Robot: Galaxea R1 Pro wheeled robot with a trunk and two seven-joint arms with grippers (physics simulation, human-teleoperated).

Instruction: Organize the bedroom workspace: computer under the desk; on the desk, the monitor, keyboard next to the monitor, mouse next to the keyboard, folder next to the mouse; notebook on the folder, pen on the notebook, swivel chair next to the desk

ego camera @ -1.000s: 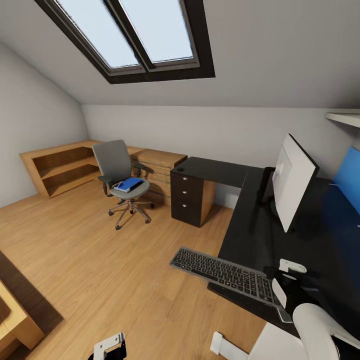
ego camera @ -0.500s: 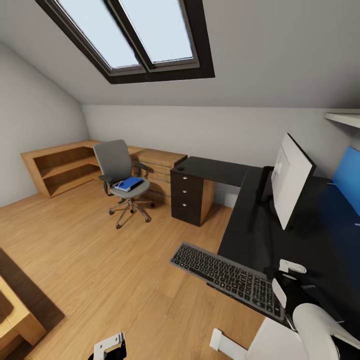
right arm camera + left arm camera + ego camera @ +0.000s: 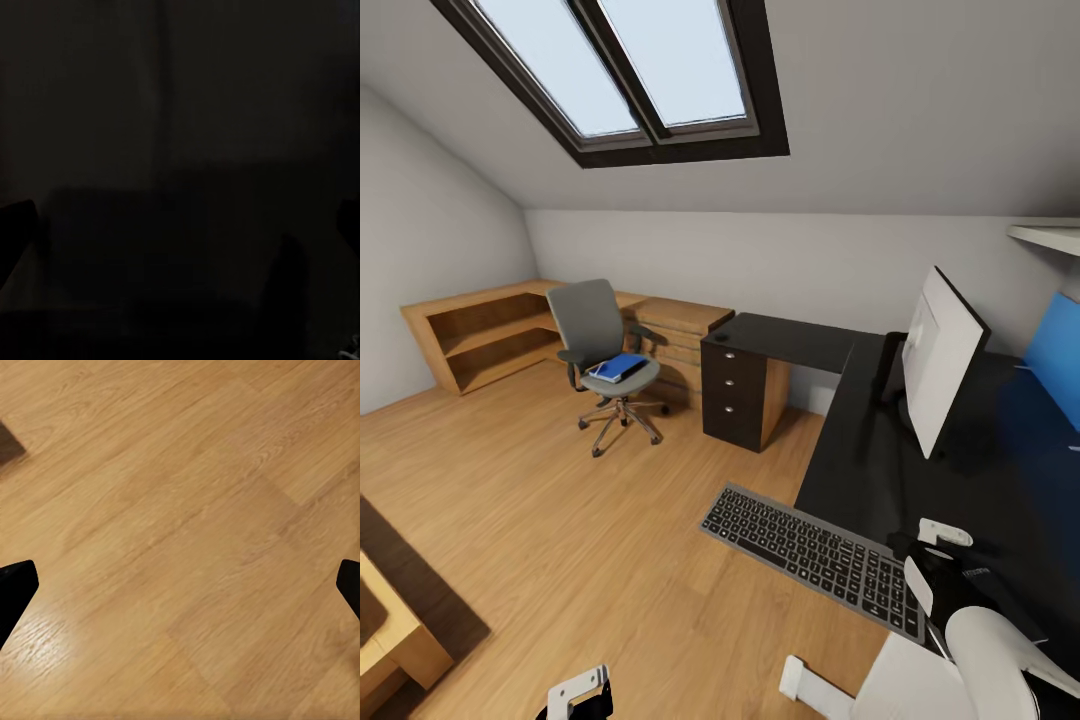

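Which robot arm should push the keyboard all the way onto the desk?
Probably the right. Its end effector is already at the keyboard, which hangs off the desk edge. The left end effector is open over bare floor.

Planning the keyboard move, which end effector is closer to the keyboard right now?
Right. The right end effector is at the keyboard's desk-side end; the left end effector hangs low over the wood floor, well apart.

Matt black desk top, glossy light wood floor, grey cloth swivel chair
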